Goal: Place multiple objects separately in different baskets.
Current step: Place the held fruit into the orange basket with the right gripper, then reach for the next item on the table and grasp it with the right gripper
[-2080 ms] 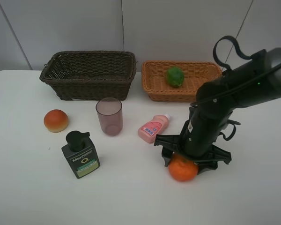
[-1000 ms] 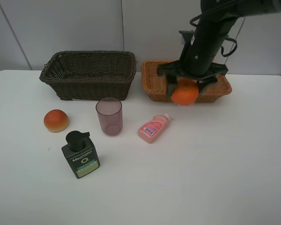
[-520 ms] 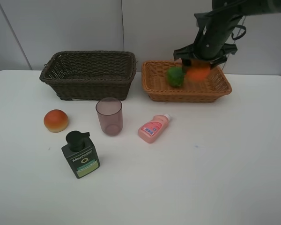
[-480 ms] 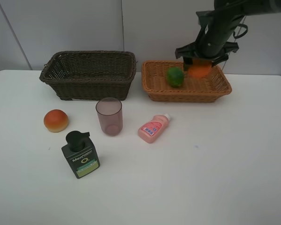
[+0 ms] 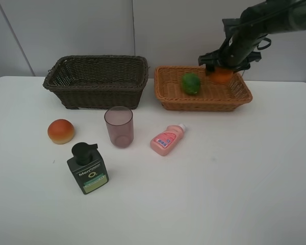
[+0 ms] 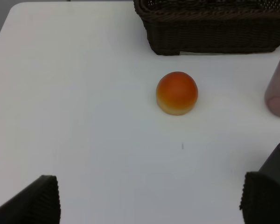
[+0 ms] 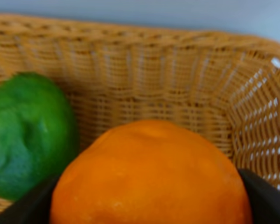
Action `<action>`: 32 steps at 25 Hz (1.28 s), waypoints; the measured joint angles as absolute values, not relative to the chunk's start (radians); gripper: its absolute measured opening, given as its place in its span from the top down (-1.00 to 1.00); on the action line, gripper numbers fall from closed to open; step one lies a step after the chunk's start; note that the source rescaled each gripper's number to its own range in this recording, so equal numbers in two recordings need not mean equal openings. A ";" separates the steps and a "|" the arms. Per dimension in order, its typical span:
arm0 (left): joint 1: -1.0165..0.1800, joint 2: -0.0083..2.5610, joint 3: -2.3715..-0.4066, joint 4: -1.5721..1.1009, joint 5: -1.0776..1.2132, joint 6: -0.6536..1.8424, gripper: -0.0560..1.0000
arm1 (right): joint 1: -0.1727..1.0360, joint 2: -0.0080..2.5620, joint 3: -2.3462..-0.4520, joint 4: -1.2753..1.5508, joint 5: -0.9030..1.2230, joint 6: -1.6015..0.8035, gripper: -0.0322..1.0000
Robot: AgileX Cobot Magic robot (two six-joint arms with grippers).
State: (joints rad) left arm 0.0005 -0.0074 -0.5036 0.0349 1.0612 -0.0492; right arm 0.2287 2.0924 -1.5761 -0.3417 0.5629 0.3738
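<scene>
While the right gripper (image 5: 223, 66) clasps the orange tangerine (image 5: 222, 76) between half-spread jaws, it hangs over the light tan basket (image 5: 204, 103), toward the basket's 1 o'clock corner in the high camera's view, with 12 o'clock at the wall. The green lime (image 5: 190, 83) lies inside that basket, at the tangerine's 9 o'clock and apart from it. The dark brown basket (image 5: 97, 94) stands at the tan one's 9 o'clock. On the white worktop (image 5: 219, 178), the mauve cup (image 5: 119, 126) stands upright, with the peach-like fruit (image 5: 60, 131) at its 9 o'clock. The pink bottle (image 5: 167, 139) lies at its 3 o'clock and the pump bottle (image 5: 87, 168) at its 7 o'clock. The left gripper (image 6: 149, 205), spread wide and empty, hovers well away from the peach-like fruit.
</scene>
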 joint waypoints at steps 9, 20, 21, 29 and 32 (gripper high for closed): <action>0.000 -0.007 -0.504 0.035 1.061 -0.049 -1.00 | 0.231 2.121 -1.571 -0.342 0.547 0.374 -0.34; 0.000 -0.007 -0.504 0.035 1.061 -0.049 -1.00 | 0.274 2.091 -1.571 -0.326 0.644 0.374 -0.92; 0.000 -0.007 -0.504 0.035 1.061 -0.049 -1.00 | 0.288 2.071 -1.571 -0.323 0.669 0.374 -0.92; 0.000 -0.007 -0.504 0.035 1.061 -0.049 -1.00 | 0.466 1.963 -1.571 -0.309 0.922 0.337 -0.92; 0.000 -0.007 -0.504 0.035 1.061 -0.049 -1.00 | 0.537 1.952 -1.576 -0.263 1.023 0.328 -0.92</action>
